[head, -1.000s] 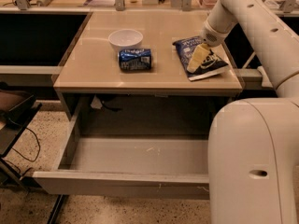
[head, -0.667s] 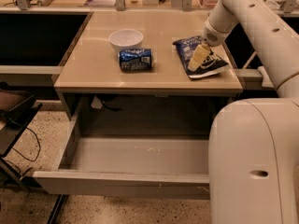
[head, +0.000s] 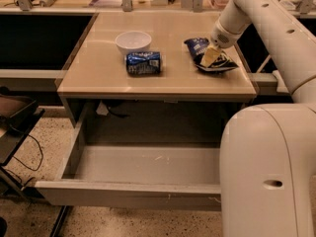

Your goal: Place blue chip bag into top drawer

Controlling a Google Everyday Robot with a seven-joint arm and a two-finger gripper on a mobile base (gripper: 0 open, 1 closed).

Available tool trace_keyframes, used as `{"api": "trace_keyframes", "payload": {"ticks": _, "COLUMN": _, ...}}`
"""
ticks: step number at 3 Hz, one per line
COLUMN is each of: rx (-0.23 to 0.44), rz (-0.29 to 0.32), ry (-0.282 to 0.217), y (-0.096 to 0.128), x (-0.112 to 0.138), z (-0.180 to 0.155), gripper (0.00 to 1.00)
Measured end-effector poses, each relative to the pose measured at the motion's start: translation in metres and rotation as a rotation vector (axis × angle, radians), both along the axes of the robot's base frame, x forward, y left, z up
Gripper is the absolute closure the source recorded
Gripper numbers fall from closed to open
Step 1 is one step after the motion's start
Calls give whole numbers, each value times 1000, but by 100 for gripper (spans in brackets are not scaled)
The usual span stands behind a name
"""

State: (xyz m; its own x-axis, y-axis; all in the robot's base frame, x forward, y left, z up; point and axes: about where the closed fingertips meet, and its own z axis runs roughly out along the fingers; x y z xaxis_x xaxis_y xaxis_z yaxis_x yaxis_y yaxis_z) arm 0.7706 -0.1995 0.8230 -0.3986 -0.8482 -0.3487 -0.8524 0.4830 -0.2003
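The gripper has been closing over the last second and the chip bag has bunched up under it; the big white robot arm point(head: 266, 14) still reaches down from the far right to the same spot. The wide shallow grey metal top drawer point(head: 128, 194) stands pulled open on the near side, below the tan tabletop point(head: 163, 83). The crinkly navy-blue chip bag point(head: 196, 44) lies on the table's right part, its long axis running far-left to near-right. The gripper point(head: 211, 57) sits on its middle; whether it grips cannot be told. The drawer lies nearward and lower.
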Motion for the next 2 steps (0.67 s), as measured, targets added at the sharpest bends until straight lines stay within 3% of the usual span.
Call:
{"api": "trace_keyframes", "payload": {"ticks": 1, "rx": 0, "rz": 0, "ry": 0, "y": 0, "x": 0, "z": 4, "gripper": 100}}
{"api": "trace_keyframes", "payload": {"ticks": 2, "rx": -2, "rz": -7, "ry": -12, "y": -2, "x": -10, "z": 7, "gripper": 100}}
